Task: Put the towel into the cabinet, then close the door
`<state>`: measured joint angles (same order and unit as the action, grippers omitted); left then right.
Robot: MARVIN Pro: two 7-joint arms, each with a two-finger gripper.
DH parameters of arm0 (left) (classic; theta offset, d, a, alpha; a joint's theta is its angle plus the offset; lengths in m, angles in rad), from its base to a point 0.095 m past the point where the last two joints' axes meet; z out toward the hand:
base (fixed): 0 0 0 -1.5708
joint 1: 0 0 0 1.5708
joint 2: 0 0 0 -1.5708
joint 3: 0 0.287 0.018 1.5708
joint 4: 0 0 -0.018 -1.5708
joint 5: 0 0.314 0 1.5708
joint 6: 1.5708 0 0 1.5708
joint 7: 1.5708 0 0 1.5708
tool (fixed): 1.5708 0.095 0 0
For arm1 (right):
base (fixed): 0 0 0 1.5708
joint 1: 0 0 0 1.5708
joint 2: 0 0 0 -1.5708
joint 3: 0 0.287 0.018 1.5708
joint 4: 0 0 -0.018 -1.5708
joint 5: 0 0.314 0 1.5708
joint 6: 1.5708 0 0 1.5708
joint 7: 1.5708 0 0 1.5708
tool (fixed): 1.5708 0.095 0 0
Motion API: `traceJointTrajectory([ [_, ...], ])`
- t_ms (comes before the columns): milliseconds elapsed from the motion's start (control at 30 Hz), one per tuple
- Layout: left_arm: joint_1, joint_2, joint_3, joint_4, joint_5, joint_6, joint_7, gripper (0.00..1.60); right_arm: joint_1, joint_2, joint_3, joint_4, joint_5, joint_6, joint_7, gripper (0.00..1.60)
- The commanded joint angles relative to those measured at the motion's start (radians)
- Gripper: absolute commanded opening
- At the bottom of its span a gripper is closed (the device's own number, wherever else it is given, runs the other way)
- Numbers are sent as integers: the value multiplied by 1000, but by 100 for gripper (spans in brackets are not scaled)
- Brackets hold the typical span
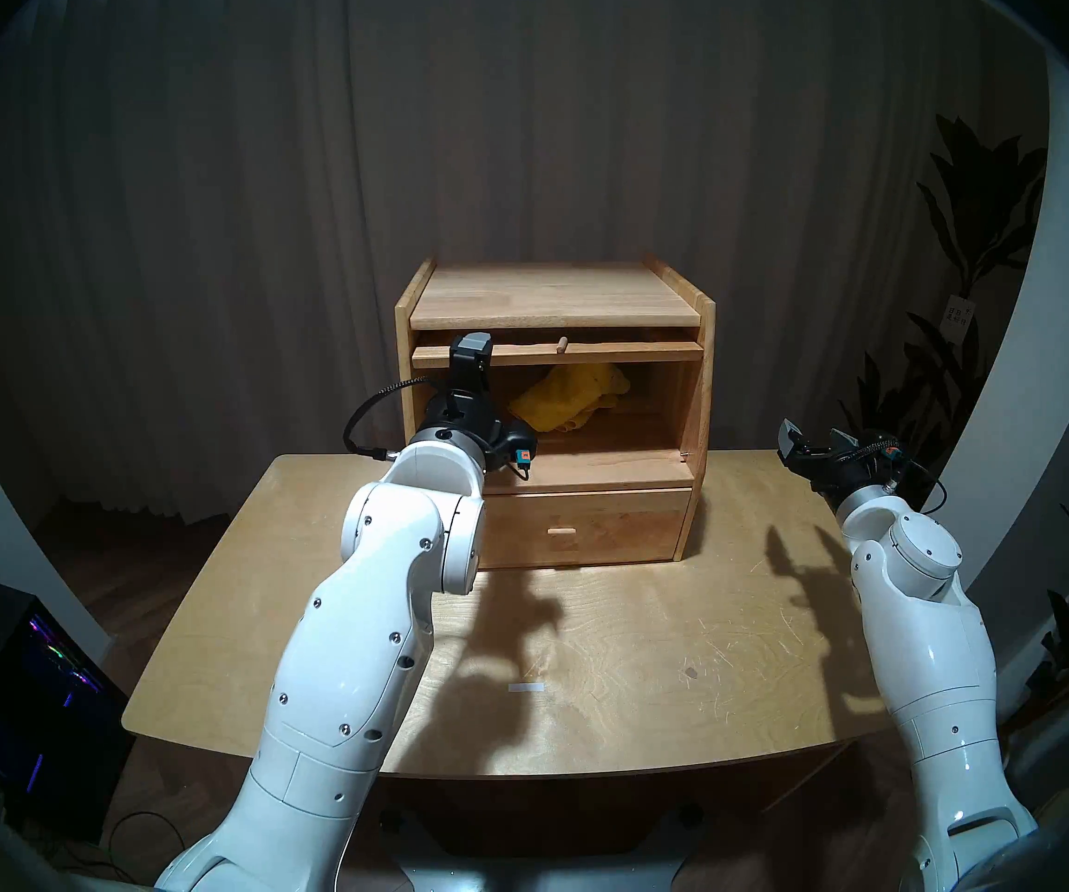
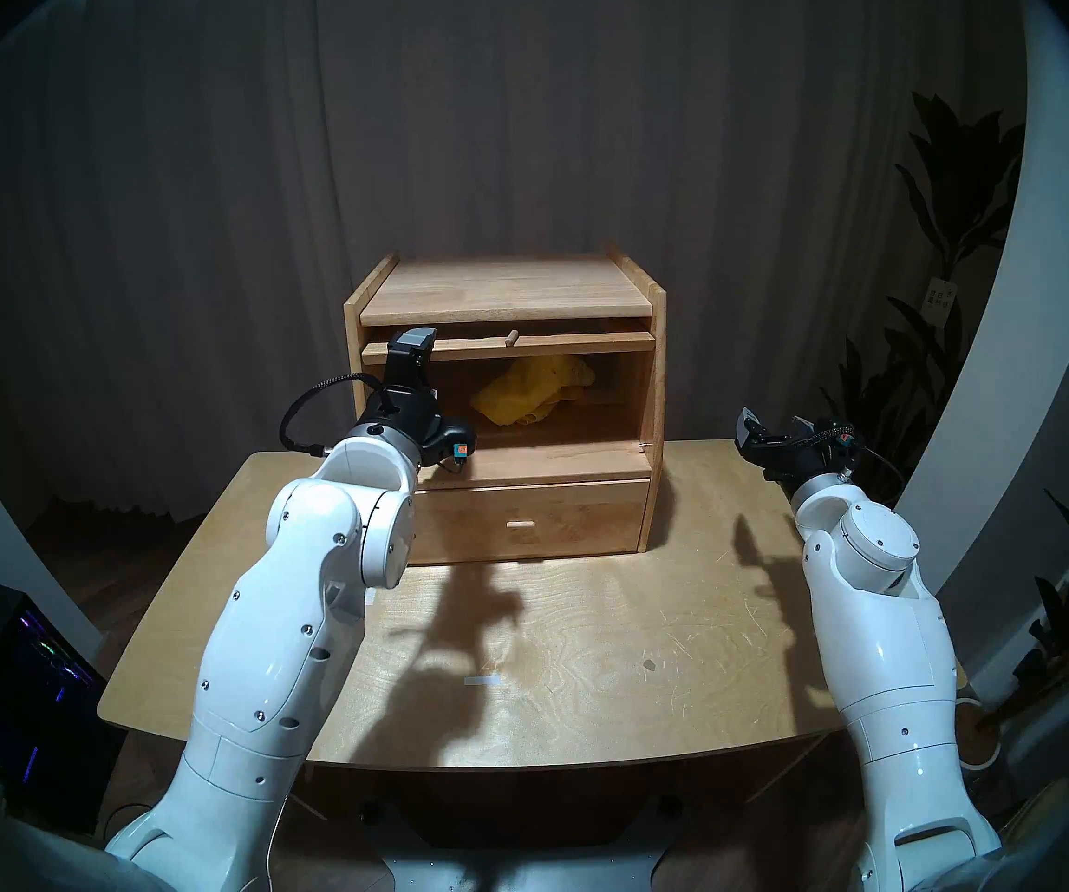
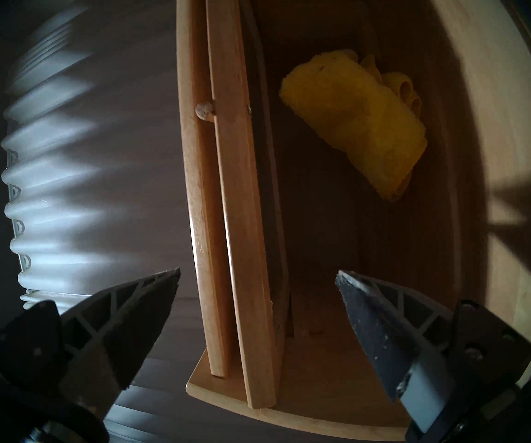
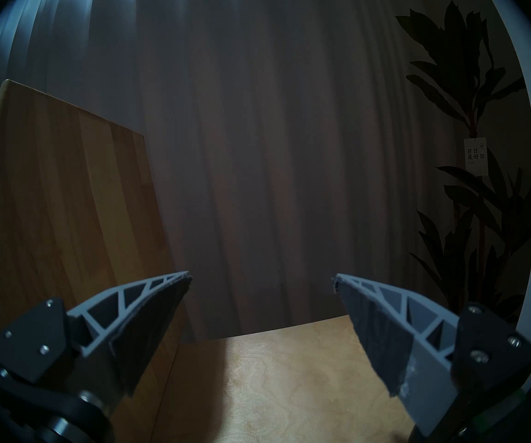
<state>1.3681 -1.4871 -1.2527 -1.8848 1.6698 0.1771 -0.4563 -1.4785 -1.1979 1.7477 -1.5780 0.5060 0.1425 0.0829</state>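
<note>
The light wooden cabinet [image 1: 551,295] stands at the back of the table. Its door [image 1: 615,351] is swung up level under the top, showing its front edge and peg knob [image 1: 561,345]. The yellow towel [image 1: 567,398] lies crumpled inside the upper compartment; it also shows in the left wrist view [image 3: 353,122]. My left gripper [image 1: 469,360] is open at the door's left end. In the left wrist view, one finger stands on each side of the door edge [image 3: 242,209]. My right gripper [image 1: 815,437] is open and empty, right of the cabinet.
The shut drawer [image 1: 583,527] sits below the compartment. The table [image 1: 648,646] carries a small strip of white tape [image 1: 527,686]. A dark plant [image 1: 969,228] stands at the right, a computer case [image 1: 36,678] on the floor at the left, and curtains behind.
</note>
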Motion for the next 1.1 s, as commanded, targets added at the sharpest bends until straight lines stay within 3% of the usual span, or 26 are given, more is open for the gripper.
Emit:
traceJointTrajectory([
  [0, -111, -79, -9, 54, 69, -16, -39, 160, 14, 0, 1, -21, -5, -15, -3, 160],
  [567, -258, -204, -63, 201, 181, -57, -164, 160, 13, -5, 2, -24, -18, -27, -9, 160],
  [600, -259, -215, -68, 203, 179, -53, -171, 51, 13, -6, 2, -24, -19, -28, -9, 160],
  [633, -259, -220, -71, 203, 185, -55, -178, 0, 13, -6, 2, -25, -20, -29, -10, 160],
  [800, -303, -230, -65, 226, 166, -44, -224, 0, 11, -10, 2, -27, -24, -38, -16, 160],
  [967, -228, -215, -45, 111, 175, -67, -258, 0, 11, -12, 1, -27, -28, -41, -20, 160],
  [1067, -211, -210, -41, 90, 180, -64, -257, 0, 11, -13, 1, -27, -28, -41, -21, 160],
])
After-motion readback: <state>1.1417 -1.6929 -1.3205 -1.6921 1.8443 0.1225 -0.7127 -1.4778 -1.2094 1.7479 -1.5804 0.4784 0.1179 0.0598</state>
